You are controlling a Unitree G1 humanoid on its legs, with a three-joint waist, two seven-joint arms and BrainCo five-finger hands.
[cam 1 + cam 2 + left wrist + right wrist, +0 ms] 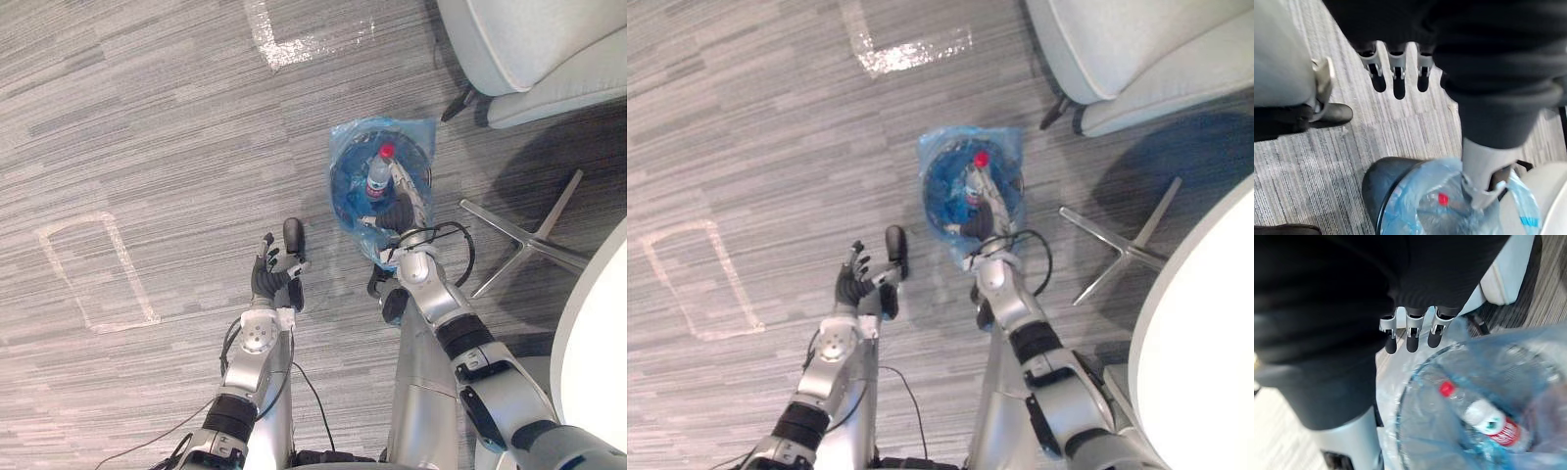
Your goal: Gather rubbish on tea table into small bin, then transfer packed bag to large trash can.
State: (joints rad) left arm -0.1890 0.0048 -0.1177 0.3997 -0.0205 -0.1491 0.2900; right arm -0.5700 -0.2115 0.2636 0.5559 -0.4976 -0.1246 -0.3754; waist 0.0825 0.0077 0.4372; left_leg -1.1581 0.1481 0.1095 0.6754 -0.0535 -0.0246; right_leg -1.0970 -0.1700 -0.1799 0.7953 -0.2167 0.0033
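Observation:
A small dark bin (1376,181) lined with a blue plastic bag (345,139) stands on the carpet ahead of me. A clear bottle (378,176) with a red cap and a red label (1488,423) lies inside the bag. My right hand (397,213) hovers at the bin's near rim, above the bag's edge; its fingers (1412,337) are straight and hold nothing. My left hand (269,279) floats over bare carpet a short way left of the bin, palm down, with relaxed fingers (1396,78) and nothing in it.
A grey armchair (529,49) stands beyond the bin at the far right. A chair's metal star base (534,235) spreads to the right of the bin. A white round table edge (598,333) shows at the right. Tape marks (98,274) lie on the carpet.

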